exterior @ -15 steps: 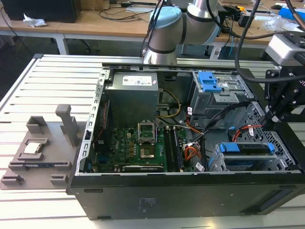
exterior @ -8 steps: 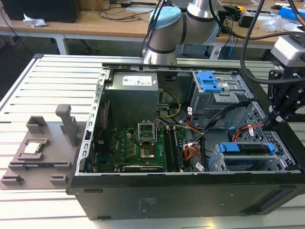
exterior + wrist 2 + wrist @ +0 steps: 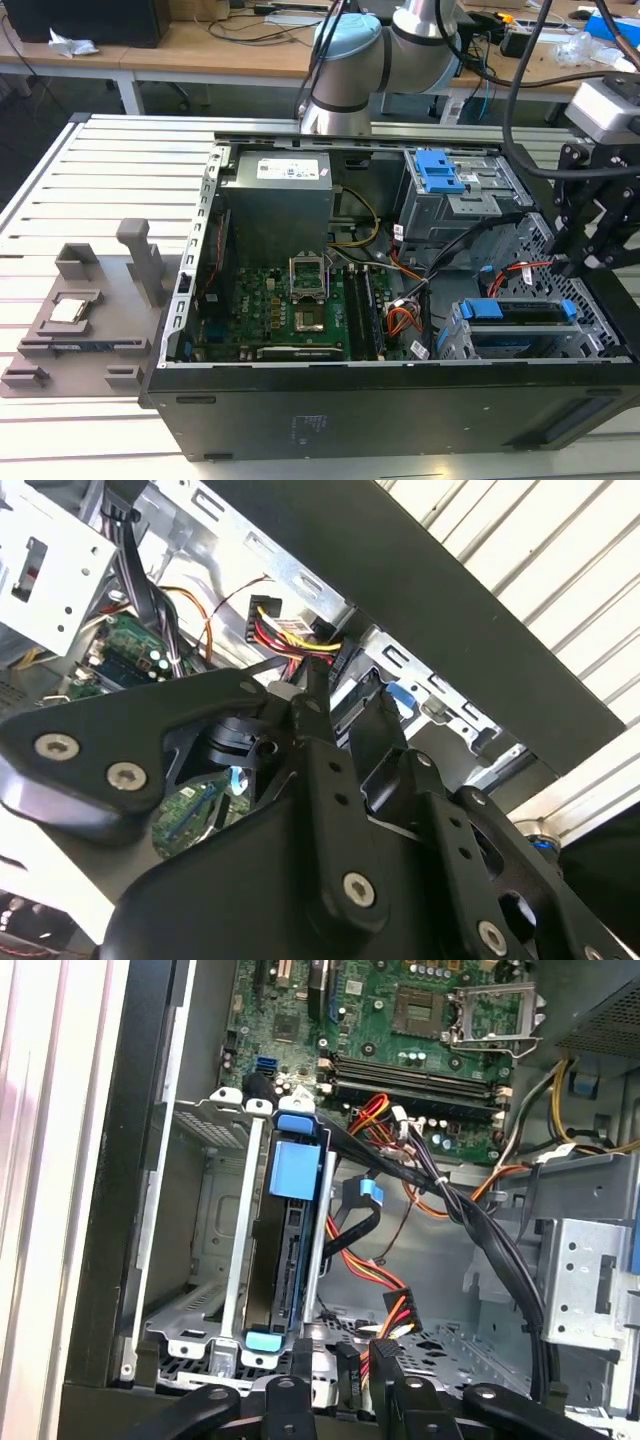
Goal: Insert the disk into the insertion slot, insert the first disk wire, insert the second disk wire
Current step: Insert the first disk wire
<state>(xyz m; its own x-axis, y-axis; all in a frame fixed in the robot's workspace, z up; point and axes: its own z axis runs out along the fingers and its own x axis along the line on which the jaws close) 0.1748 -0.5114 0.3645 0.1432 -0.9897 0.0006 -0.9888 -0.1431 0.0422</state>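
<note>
Tool hung close over the cage's open end, judged placed to work the wires. It was part open, not pinching. 1 red-and-yellow wire plug lay just ahead of it. Beyond, the disk sat housed in the slot.

Pale slatted desk, grooves running across from the exterior view's left to right. Resting directly on top: black desktop computer case, laid on one side with the side panel off; grey moulded parts fixture, just beside the case on the exterior view's left, contact with the case not discernible.
</note>
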